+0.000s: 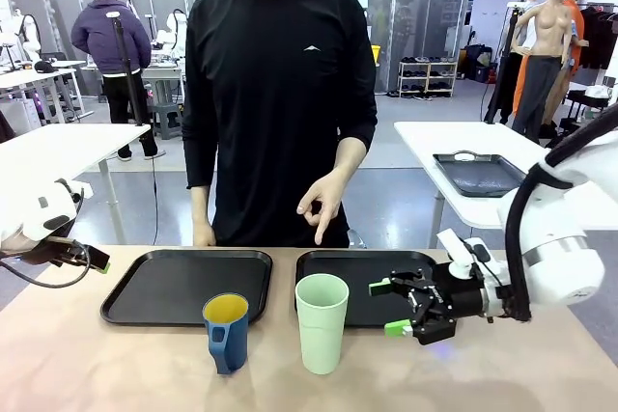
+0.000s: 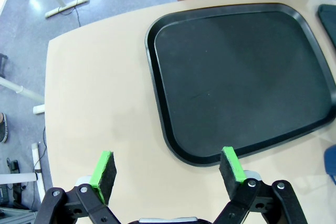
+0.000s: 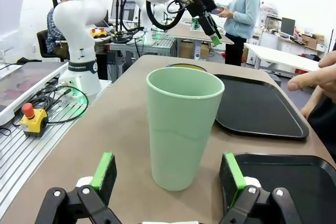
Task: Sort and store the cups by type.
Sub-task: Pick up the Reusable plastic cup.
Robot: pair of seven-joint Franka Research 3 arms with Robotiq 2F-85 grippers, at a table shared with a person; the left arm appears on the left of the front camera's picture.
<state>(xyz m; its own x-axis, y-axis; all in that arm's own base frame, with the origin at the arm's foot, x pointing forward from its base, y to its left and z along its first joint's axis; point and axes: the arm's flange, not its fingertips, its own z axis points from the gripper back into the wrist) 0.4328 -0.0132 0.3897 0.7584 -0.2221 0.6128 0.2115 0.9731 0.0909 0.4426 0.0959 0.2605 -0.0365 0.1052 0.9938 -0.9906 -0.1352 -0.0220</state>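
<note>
A tall pale mint-green tumbler [image 1: 322, 322] stands upright at the table's front middle, close ahead in the right wrist view [image 3: 183, 127]. Left of it stands the dark blue mug [image 1: 227, 332] with yellow inside; its rim [image 3: 187, 67] peeks over the tumbler. My right gripper [image 1: 396, 307] is open, a short way to the right of the tumbler, level with it; its green pads [image 3: 104, 170] frame the tumbler. My left gripper [image 1: 97, 263] hovers at the far left, open [image 2: 168, 169] above bare table beside the left tray.
Two black trays lie side by side behind the cups, left tray [image 1: 174, 287] and right tray [image 1: 362, 272]. A person stands at the far edge, one hand [image 1: 322, 204] hanging over the right tray. Another table with a tray [image 1: 478, 174] sits at back right.
</note>
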